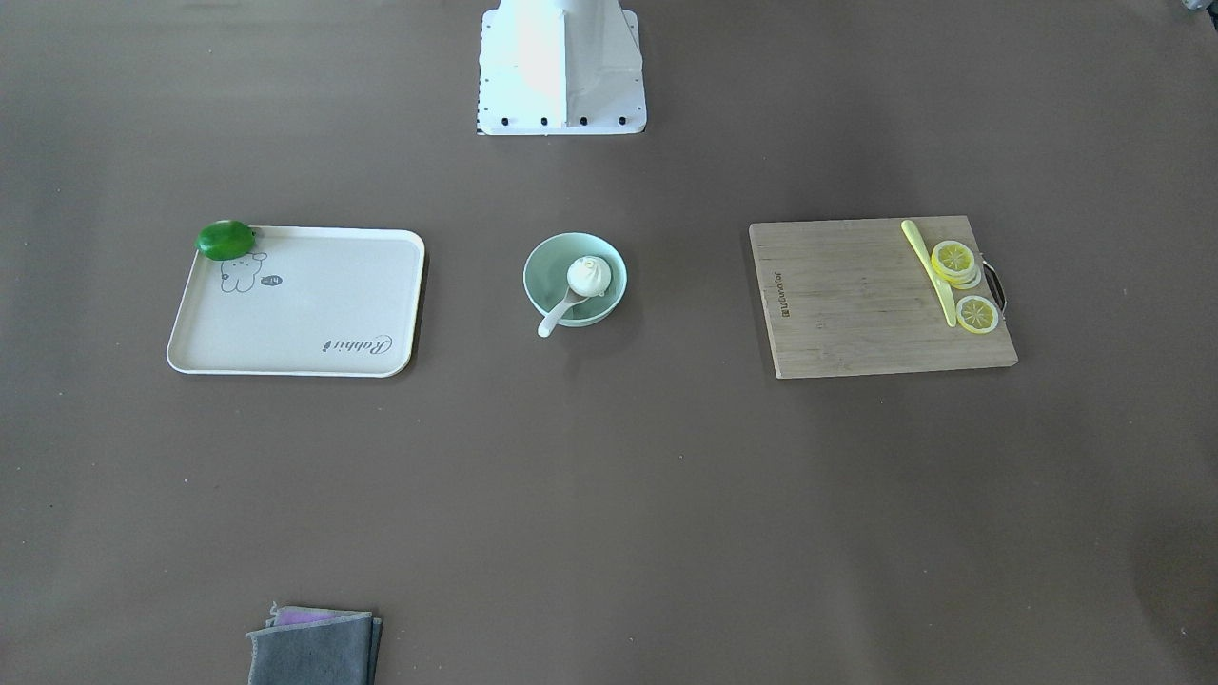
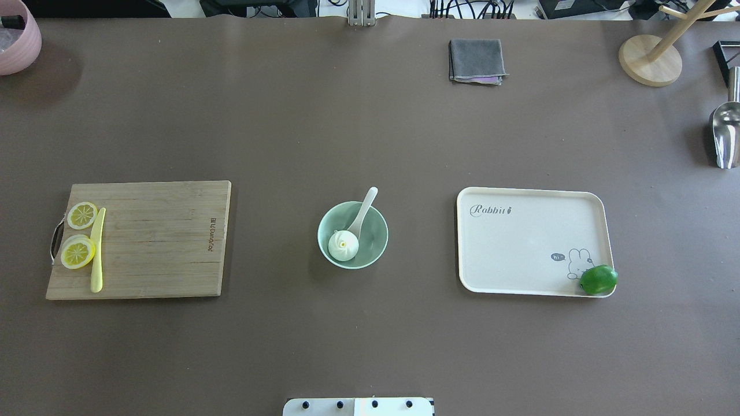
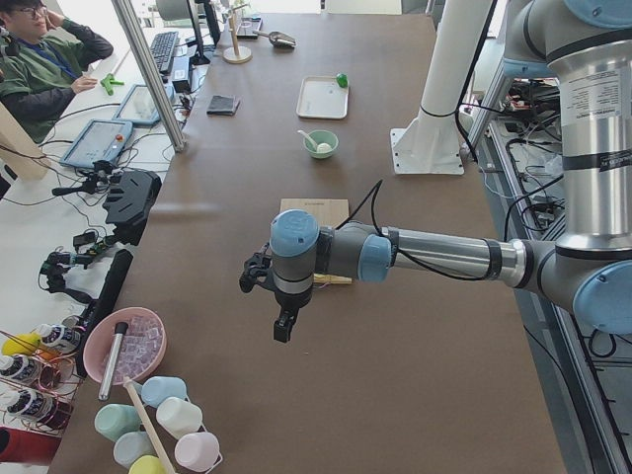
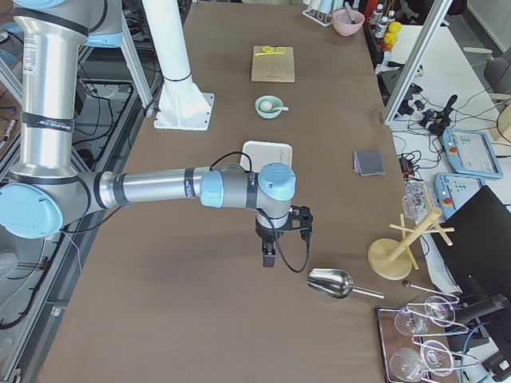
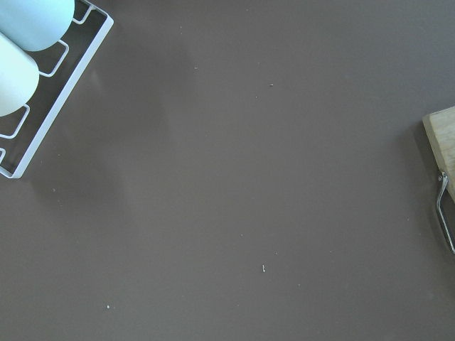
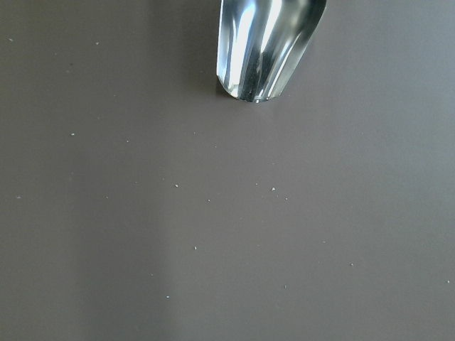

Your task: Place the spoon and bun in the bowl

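Note:
The mint-green bowl (image 1: 552,262) stands at the table's middle, also in the overhead view (image 2: 374,230). The white pleated bun (image 1: 588,275) (image 2: 343,245) lies inside it. The white spoon (image 1: 557,314) (image 2: 364,208) rests with its scoop in the bowl and its handle over the rim. My left gripper (image 3: 283,331) hangs over bare table far out to the left. My right gripper (image 4: 270,257) hangs over bare table far out to the right. Both show only in the side views, so I cannot tell whether they are open or shut.
A wooden cutting board (image 2: 156,242) holds lemon slices (image 2: 78,252) and a pale-yellow knife (image 2: 97,248). A cream tray (image 2: 520,248) carries a green fruit (image 2: 598,279). A grey cloth (image 2: 476,60), a metal scoop (image 2: 725,133), a wooden stand (image 2: 650,60) and a pink bowl (image 2: 17,40) lie further out.

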Available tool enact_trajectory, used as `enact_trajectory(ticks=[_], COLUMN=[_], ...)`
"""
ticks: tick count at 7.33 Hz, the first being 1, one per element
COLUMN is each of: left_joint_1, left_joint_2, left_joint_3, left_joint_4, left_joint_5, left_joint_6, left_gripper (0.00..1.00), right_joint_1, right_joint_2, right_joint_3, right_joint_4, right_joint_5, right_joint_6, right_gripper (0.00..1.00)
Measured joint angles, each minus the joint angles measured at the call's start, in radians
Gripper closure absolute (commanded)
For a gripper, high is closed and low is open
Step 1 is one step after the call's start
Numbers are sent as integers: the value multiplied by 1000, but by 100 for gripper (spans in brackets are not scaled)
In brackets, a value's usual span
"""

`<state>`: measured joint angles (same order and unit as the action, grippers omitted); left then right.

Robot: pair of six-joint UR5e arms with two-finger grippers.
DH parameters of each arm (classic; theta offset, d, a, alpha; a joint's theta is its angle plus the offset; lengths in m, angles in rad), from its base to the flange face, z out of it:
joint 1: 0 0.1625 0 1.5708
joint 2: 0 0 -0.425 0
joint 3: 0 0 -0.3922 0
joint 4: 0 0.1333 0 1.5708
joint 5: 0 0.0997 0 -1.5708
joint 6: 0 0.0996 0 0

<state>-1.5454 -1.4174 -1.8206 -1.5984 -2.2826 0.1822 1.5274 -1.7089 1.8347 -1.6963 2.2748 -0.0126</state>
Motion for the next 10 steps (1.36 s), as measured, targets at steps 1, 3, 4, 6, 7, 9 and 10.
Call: enact_trajectory(ticks=[1,3,4,6,7,9,10], left_joint_1=[0,1,1,1,1,1,1], left_joint_2=[0,3,4,5,5,5,6], left_joint_3=[1,1,-1,-2,-3,-4,-5], left_joint_4=[0,0,0,0,0,0,-1], left_joint_5=[0,0,-1,-1,-2,-2,-3], left_joint_6=[-1,-1,-1,-1,-1,-1,-1], left_gripper=[1,1,1,1,1,1,1], right_joint_1=[-2,-7,-13,-20,-21,-27,-29], right_joint_2=[0,0,0,0,0,0,0], right_joint_3=[0,0,0,0,0,2,3], right_joint_4=[1,2,3,3,3,3,3], right_joint_5=[0,-1,-1,-1,-1,-1,-1], right_joint_6=[0,-1,-1,-1,0,0,0], right_gripper=[0,0,0,0,0,0,0])
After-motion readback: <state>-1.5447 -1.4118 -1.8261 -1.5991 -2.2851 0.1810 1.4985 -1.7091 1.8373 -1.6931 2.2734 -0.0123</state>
